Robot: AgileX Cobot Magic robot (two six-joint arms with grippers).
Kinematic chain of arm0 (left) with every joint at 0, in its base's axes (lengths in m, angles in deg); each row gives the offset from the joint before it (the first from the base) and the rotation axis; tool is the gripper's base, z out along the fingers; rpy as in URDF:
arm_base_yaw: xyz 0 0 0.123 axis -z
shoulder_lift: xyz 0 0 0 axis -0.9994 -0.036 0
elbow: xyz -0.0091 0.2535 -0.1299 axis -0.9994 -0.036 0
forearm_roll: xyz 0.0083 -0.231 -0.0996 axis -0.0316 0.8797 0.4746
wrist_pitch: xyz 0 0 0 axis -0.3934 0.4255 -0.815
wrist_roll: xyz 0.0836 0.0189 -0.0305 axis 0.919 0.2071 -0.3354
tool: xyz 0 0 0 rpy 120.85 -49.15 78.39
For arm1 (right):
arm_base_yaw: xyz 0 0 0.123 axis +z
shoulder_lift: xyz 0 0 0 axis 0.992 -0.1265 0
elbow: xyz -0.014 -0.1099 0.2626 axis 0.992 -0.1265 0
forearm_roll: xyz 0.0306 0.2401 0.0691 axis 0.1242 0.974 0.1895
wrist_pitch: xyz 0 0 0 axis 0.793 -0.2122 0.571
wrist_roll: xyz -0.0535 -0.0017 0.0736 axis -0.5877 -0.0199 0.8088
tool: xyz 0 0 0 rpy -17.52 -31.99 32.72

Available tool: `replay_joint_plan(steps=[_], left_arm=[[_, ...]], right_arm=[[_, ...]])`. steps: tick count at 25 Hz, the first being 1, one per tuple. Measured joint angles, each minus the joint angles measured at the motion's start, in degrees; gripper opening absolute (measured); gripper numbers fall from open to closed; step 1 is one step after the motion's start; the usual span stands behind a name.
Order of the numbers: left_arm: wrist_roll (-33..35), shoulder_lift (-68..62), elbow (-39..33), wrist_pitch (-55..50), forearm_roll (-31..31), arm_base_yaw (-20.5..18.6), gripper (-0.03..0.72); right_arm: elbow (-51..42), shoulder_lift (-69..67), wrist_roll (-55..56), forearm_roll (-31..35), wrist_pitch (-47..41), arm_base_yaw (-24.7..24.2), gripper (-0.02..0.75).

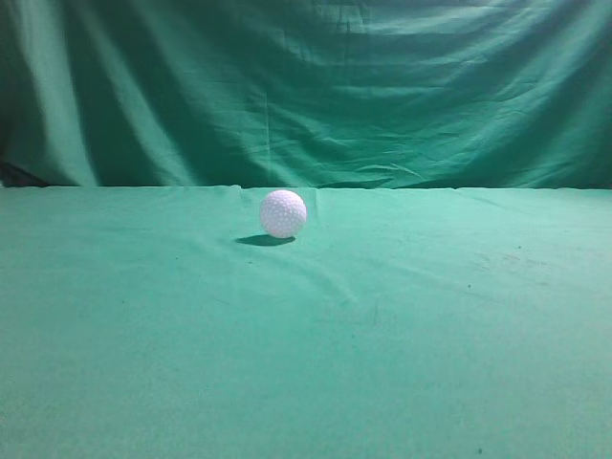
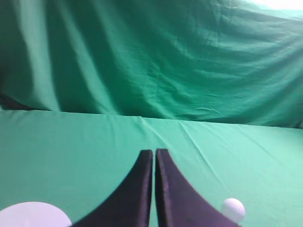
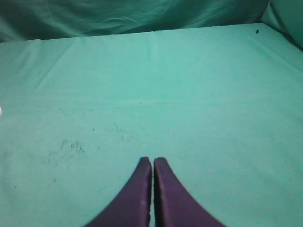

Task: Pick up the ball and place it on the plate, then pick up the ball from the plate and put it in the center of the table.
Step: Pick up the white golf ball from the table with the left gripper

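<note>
golf ball (image 1: 283,212) rests free on worktop (image 1: 306,363) | ahead-right of left gripper (image 2: 154,152), the nearer arm; plate (image 2: 31,215) ahead-left of it | right gripper (image 3: 152,161) far | both grippers closed, empty

We see soft, even light with a green cast in all three views. In the exterior view the ball (image 1: 283,212) throws a small dark shadow to its left on the table (image 1: 430,335). Both wrist views are slightly blurred; in the left one, a blown-out glare sits far above the jaws, top right.
</note>
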Motion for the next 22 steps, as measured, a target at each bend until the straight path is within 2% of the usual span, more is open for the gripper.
replay_joint_plan(steps=[5,6,7,9,12,14,15,17,19,22], left_arm=[[-2.13,-6.06,0.1,4.13,-1.28,0.0,0.0],[-3.36,-7.59,0.55,4.61,-2.9,0.0,0.0],[-5.94,-9.23,1.38,4.9,-7.03,0.0,0.0],[-15.59,-12.67,4.19,5.98,-21.03,0.0,0.0],[-39.64,-19.39,10.92,10.89,-52.54,0.0,0.0],[-52.91,-25.05,15.98,16.65,-66.17,0.05,0.0],[-55.76,-27.89,17.78,19.51,-69.71,0.2,0.0],[-59.12,-32.75,21.63,23.01,-72.39,1.32,0.0],[-60.14,-36.86,24.83,23.59,-72.39,3.26,0.0],[-60.51,-42.75,28.76,18.46,-72.39,8.86,0.0]], right_arm=[[0.0,0.0,0.0,0.0,0.0,0.0,0.0],[0.0,0.0,0.0,0.0,0.0,0.0,0.0],[0.0,0.0,0.0,0.0,0.0,0.0,0.0],[0.0,0.0,0.0,0.0,0.0,0.0,0.0],[0.0,0.0,0.0,0.0,0.0,0.0,0.0],[0.0,0.0,0.0,0.0,0.0,0.0,0.0],[0.0,0.0,0.0,0.0,0.0,0.0,0.0],[0.0,0.0,0.0,0.0,0.0,0.0,0.0],[0.0,0.0,0.0,0.0,0.0,0.0,0.0],[0.0,0.0,0.0,0.0,0.0,0.0,0.0]])
